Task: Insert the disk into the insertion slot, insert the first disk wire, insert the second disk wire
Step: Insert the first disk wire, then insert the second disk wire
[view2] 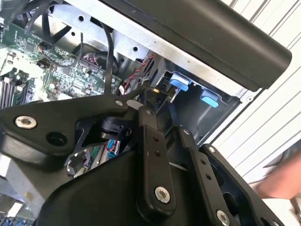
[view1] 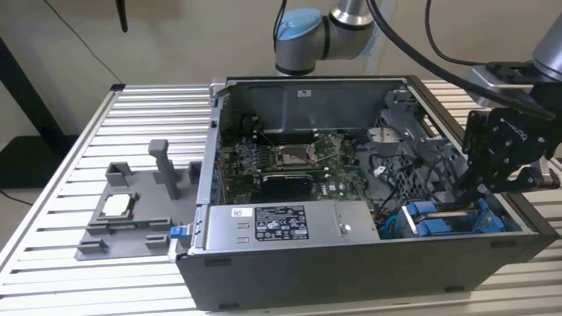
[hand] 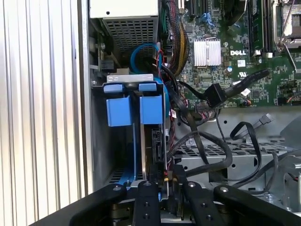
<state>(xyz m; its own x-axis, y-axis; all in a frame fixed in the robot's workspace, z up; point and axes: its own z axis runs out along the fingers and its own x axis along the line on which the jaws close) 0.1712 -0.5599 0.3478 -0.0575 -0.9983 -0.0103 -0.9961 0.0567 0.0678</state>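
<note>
First wrist view: fingers (hand: pixel 146 205) pinching black wire connector (hand: pixel 175 181) beside seated disk (hand: pixel 151 109); insertion slot (hand: pixel 99 141) wall close.

Exterior view overlooks the case (view1: pixel 351 270); wrist views peer closely inside.

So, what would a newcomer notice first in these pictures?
The open computer case on the slatted table, with its green motherboard in the middle. At the exterior view's right, the black gripper hangs inside the case, close to the blue-tabbed slot.
</note>
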